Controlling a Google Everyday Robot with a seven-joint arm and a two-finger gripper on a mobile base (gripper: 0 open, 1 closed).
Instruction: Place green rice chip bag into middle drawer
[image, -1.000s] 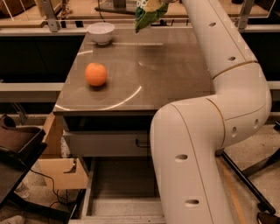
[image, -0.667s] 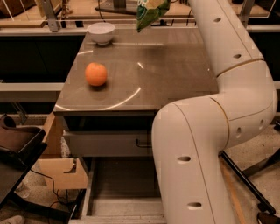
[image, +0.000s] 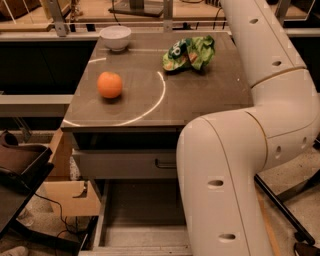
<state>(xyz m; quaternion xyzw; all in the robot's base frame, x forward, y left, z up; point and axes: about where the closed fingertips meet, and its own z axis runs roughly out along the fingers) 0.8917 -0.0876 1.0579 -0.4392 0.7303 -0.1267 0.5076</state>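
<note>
Spotting the green rice chip bag (image: 189, 52) lying on the bench (image: 200, 97), no longer hanging aloft; seeing the middle drawer (image: 145, 212) open below; losing the hand off-frame above, grip unseen.

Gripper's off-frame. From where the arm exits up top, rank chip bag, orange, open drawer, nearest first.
The gripper is out of view above the arm.
1. green rice chip bag, back right
2. orange, counter left
3. middle drawer, open below
</note>
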